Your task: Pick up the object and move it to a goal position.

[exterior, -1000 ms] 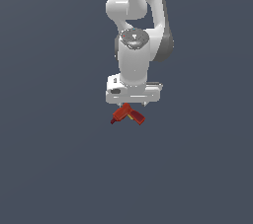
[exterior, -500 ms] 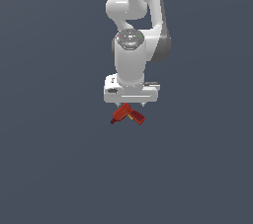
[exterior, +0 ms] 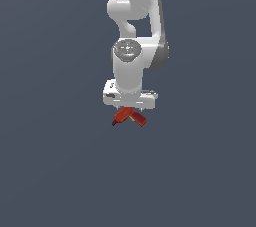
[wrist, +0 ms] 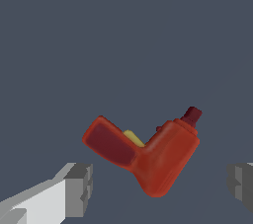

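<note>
The object [exterior: 129, 117] is a small red angled item with a yellow patch and a maroon tip [wrist: 191, 115]. It lies on the plain grey surface directly under the white arm's hand in the exterior view. In the wrist view the object [wrist: 148, 154] sits between the two grey fingertips [wrist: 78, 188], which stand wide apart and clear of it on both sides. My gripper [wrist: 159, 187] is open and holds nothing. In the exterior view the gripper [exterior: 129, 111] is just above the object, and its fingers are mostly hidden by the hand.
A uniform dark grey surface [exterior: 60, 171] fills both views around the object. No other item shows. The white arm [exterior: 135, 26] rises straight above the object.
The hand has sunk slightly toward the object. The object has not moved.
</note>
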Controlling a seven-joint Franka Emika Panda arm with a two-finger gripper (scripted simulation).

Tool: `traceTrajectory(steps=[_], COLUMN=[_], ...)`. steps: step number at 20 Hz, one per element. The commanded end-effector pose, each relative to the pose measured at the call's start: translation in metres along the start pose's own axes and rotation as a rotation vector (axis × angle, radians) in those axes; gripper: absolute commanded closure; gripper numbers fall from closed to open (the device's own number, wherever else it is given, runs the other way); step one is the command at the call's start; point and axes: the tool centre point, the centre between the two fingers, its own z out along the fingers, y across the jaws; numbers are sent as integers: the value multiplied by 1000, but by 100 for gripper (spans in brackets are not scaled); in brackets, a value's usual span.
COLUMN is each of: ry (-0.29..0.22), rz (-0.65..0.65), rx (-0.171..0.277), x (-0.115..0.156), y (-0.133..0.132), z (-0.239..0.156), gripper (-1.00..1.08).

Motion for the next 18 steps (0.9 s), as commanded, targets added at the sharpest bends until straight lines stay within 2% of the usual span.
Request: traceTrajectory(steps=[1, 11, 18], ry=[-14, -74, -95], rz=[55, 333, 447], rx=[-4, -40, -62], x=[-1, -7, -11], y=[5, 33, 45], z=[11, 63, 83], gripper=[-100, -100, -100])
